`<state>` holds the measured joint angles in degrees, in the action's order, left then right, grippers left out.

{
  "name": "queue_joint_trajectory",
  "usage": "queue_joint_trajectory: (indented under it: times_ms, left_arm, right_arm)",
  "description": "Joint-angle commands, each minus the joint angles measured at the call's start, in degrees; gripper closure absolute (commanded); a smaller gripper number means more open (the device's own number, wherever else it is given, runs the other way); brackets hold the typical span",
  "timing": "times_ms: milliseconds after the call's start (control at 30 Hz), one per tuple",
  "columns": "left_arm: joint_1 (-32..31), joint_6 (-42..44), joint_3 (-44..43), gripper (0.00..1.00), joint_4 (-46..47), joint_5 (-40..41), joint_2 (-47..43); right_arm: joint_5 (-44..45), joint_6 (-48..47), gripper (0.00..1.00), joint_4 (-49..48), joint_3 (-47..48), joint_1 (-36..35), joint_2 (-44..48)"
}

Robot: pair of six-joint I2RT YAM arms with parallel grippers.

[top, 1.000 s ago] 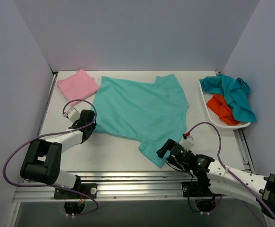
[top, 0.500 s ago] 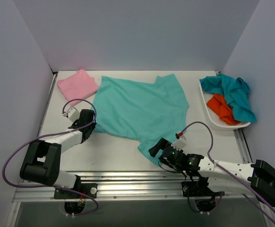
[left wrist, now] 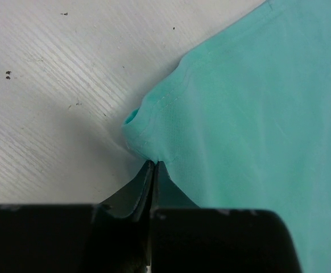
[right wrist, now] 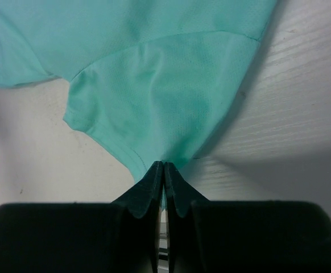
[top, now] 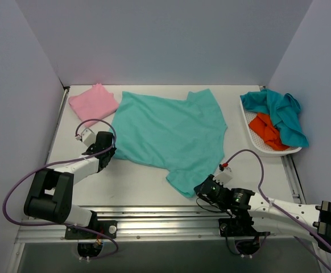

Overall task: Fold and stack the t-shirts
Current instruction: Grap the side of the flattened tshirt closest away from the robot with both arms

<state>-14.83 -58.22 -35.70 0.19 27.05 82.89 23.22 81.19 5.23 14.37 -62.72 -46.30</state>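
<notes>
I have the sea-green t-shirt point(top: 171, 133) spread flat on the counter point(top: 137, 179), and everything else sits around it. The pink t-shirt point(top: 93, 102) lies already folded off its far left corner. The white tray point(top: 270, 151) stands off its right side, holding the teal t-shirt point(top: 282, 111) and the orange t-shirt point(top: 266, 129) in a heap.

The left jaws are closed tight on a corner at the tee's left edge. On my left wrist view the tips meet with no gap, and the cloth puckers into a small roll right at them. The right jaws are closed too, pinched on the hem of the sleeve at the tee's near edge. On the right wrist view the fabric runs down into the line where the tips meet.

I read this as the start of the first fold on the green tee, with both grips made and nothing lifted yet.

Next I would raise both arms together, only high enough for the near edge to clear the counter. Then I would carry it over the tee toward its far edge, keeping the two held points level so the crease runs straight.

The right hold looks thin, just hem, so I would lift slowly and watch for slipping.
</notes>
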Motion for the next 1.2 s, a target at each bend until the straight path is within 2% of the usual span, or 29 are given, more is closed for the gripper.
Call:
queue_joint_trajectory:
  times_ms: [0,367,600,700,933,1167]
  left_arm:
    - [0.42,0.38,0.37,0.98,2.71,-0.33,-0.36]
    - [0.42,0.65,0.81,0.98,2.02,-0.42,-1.85]
    - [-2.48,1.09,0.72,0.98,-5.71,3.01,-11.25]
    - [-2.92,1.09,0.90,0.98,-8.71,3.63,-15.30]
    - [-3.54,1.44,0.29,0.98,-10.99,2.31,-19.96]
    - [-3.63,2.49,-3.66,0.98,-10.56,1.96,-16.98]
  right_arm:
    - [3.85,1.43,1.00,4.96,-0.13,-0.47,0.69]
    - [5.51,1.69,1.00,7.68,0.21,-0.91,3.49]
    - [9.91,1.60,1.00,21.29,5.23,-1.18,10.52]
    - [10.96,1.69,1.00,24.02,6.28,-1.27,11.85]
    - [14.47,1.17,1.00,26.32,10.14,-1.35,10.62]
    - [24.58,-1.73,1.00,28.43,20.33,-1.35,6.06]
